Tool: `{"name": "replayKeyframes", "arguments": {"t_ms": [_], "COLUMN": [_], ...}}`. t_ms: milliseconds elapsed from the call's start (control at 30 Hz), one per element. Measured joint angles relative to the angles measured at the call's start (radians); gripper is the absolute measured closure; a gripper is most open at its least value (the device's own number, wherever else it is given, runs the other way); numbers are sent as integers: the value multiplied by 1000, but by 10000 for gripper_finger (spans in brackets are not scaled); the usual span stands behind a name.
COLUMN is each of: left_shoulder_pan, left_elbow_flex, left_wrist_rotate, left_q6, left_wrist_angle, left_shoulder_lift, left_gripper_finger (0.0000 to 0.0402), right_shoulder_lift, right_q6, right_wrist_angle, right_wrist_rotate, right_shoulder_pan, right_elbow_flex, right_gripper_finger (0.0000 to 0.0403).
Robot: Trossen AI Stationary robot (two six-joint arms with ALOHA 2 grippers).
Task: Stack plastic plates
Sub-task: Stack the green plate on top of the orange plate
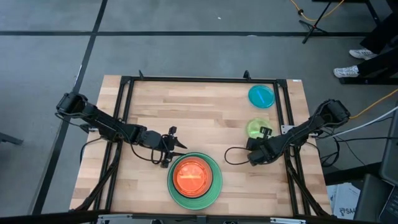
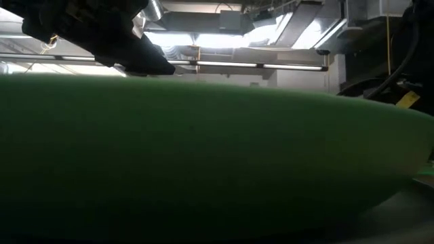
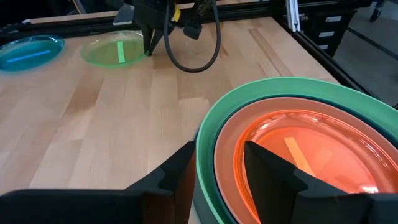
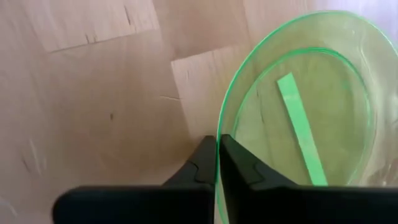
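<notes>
Two jaws of the right gripper point(image 4: 217, 163) pinch the lime plate's point(image 4: 298, 112) rim (left arm's straddle the stack's edge).

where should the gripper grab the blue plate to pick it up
By its thin raised rim, one finger inside and one outside. The blue plate lies flat and alone on the table at the far right corner, so probably come from its near edge, where the right gripper now pinches the lime plate.
</notes>
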Motion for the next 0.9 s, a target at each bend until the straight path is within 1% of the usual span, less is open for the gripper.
{"name": "replayKeyframes", "arguments": {"t_ms": [100,267,400,633,733,800,900], "left_shoulder_pan": [0,0,-1,-21,-36,-45,-56], "left_elbow_flex": [0,0,0,1,2,2,2], "left_wrist_rotate": [0,0,1,11,11,12,5], "left_q6": [0,-20,-34,-62,-67,-79,-82], "left_wrist_angle": [0,0,0,-4,-28,-57,-101], "left_shoulder_lift": [0,0,0,-19,-60,-99,-154], "left_gripper_finger": [272,272,272,272,272,272,272], "right_shoulder_lift": [2,3,3,3,2,2,4], "right_q6": [-10,-89,-177,-451,-576,-630,-688], "right_wrist_angle": [3,38,114,342,447,506,618], "right_wrist_rotate": [15,61,89,78,62,55,-13], "right_shoulder_pan": [0,-1,-1,0,0,0,0], "right_elbow_flex": [9,58,116,211,244,259,276], "right_gripper_finger": [389,400,399,400,401,401,402]}}
